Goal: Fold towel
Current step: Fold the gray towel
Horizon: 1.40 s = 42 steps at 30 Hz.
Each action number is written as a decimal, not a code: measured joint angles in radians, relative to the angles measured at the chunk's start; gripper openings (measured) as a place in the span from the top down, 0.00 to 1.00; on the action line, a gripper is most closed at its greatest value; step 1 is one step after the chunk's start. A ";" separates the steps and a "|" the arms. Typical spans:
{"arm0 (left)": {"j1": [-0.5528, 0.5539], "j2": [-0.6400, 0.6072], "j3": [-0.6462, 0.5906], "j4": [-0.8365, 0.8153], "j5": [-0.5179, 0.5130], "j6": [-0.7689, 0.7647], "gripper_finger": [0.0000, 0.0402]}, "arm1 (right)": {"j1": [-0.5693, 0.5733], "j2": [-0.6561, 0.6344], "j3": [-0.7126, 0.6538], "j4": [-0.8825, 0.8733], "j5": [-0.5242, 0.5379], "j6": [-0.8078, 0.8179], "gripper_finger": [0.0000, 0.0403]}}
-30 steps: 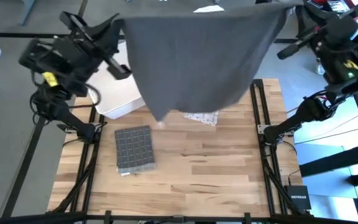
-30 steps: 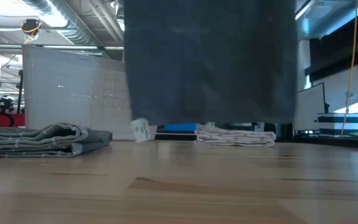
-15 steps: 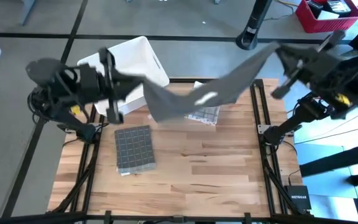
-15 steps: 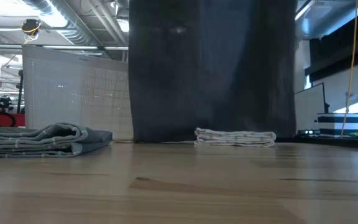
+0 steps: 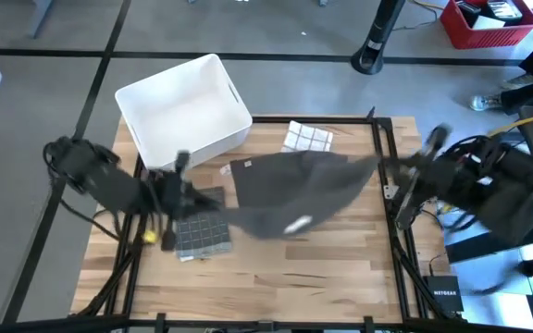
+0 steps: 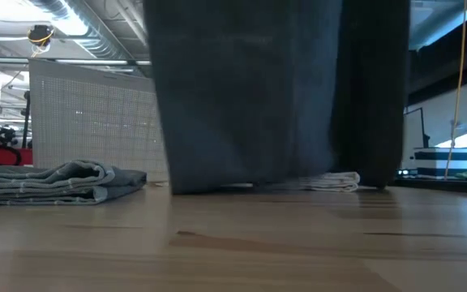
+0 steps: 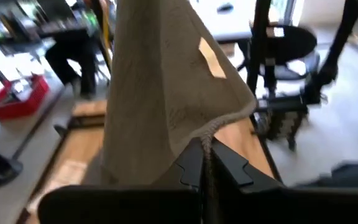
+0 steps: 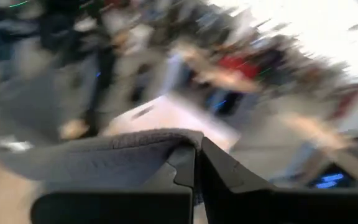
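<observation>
The dark grey towel [image 5: 290, 190] hangs stretched between the two arms over the wooden table [image 5: 322, 268], its middle sagging toward the boards just in front of the white bin [image 5: 183, 109]. A pale label on the cloth faces up near its lower edge. In the low view the towel [image 6: 266, 89] falls like a curtain, its bottom hem at the table surface or just above it; which cannot be told.

The left gripper [image 5: 181, 190] is well above the table, beside the front corner of the white bin, its fingers [image 7: 194, 168] pressed together and pinching one corner of the towel. The right gripper [image 5: 405, 176] is above the table's side rail on the far side from the bin, fingers [image 8: 188, 165] also pressed together on the opposite corner of the cloth.

A folded checked dark towel [image 5: 202, 231] lies on the table just in front of the left gripper, and a folded white checked cloth [image 5: 305, 139] lies beside the bin near the table's back edge, partly behind the hanging towel in the low view.
</observation>
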State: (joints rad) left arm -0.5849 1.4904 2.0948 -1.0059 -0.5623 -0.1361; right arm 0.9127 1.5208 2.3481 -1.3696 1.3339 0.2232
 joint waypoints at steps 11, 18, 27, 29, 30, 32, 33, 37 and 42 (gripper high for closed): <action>-0.083 0.037 -0.370 0.192 -0.075 -0.133 0.99 | 0.012 0.071 -0.349 -0.119 -0.458 0.481 0.97; -0.154 0.039 -0.611 0.399 -0.073 -0.277 0.99 | 0.038 0.075 -0.720 -0.010 -0.666 0.733 0.97; -0.207 0.123 -0.889 0.876 -0.057 -0.333 0.99 | 0.153 0.076 -0.985 0.234 -1.033 1.010 0.97; -0.208 0.157 -0.915 0.967 -0.022 -0.334 0.99 | 0.191 0.075 -0.983 0.260 -1.079 1.089 0.97; -0.208 0.179 -0.923 1.009 0.009 -0.335 0.99 | 0.207 0.075 -0.976 0.276 -1.097 1.124 0.97; -0.210 0.221 -0.925 1.077 0.098 -0.336 0.99 | 0.242 0.075 -0.960 0.333 -1.100 1.175 0.97; -0.214 0.241 -0.925 1.109 0.148 -0.337 0.99 | 0.256 0.074 -0.954 0.363 -1.087 1.189 0.97; -0.236 0.286 -0.925 1.149 0.297 -0.419 0.99 | 0.308 0.077 -0.953 0.463 -0.953 1.193 0.97; -0.299 0.286 -0.925 1.156 0.274 -0.492 0.99 | 0.346 0.088 -0.950 0.519 -1.035 1.281 0.97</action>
State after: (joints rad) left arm -0.8840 1.7767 1.1694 0.1501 -0.2883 -0.6281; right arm 1.2589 1.6093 1.3982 -0.8510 0.2989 1.5040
